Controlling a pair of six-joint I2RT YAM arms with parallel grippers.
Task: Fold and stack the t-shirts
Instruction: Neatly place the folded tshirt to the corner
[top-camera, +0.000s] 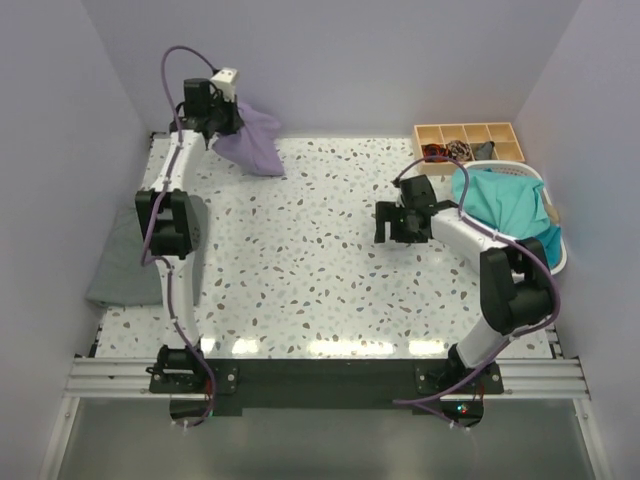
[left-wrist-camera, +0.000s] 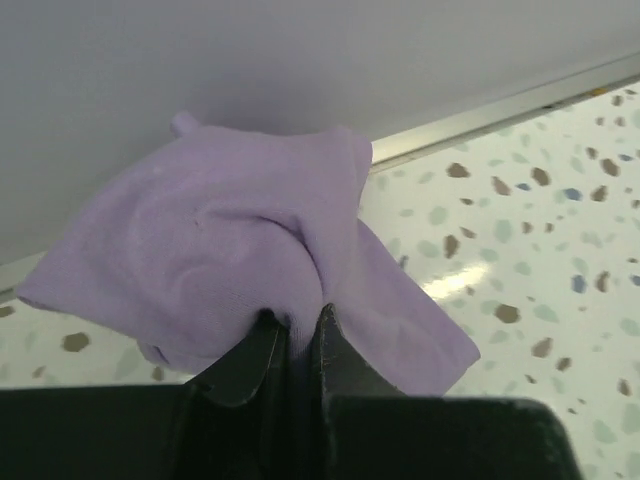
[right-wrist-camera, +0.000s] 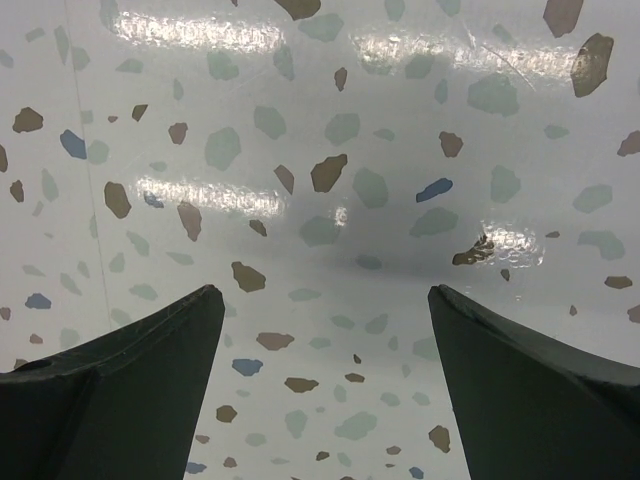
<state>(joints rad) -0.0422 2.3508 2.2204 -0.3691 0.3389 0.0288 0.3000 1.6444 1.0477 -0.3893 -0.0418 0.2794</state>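
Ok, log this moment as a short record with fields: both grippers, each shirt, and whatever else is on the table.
left gripper: shut on the purple shirt, far-left corner by the back wall
right gripper: open, empty, over bare table
purple shirt: bunched, not folded
grey shirt: lying at the left edge beside the left arm
teal shirt: in the basket, right side
tray: far right, behind the basket

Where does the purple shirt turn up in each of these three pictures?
Top view: purple shirt at the far left, by the back wall, held by the left tool.
Left wrist view: centre, bunched in the tool.
Right wrist view: not in it.
Shared landmark: the speckled tabletop.
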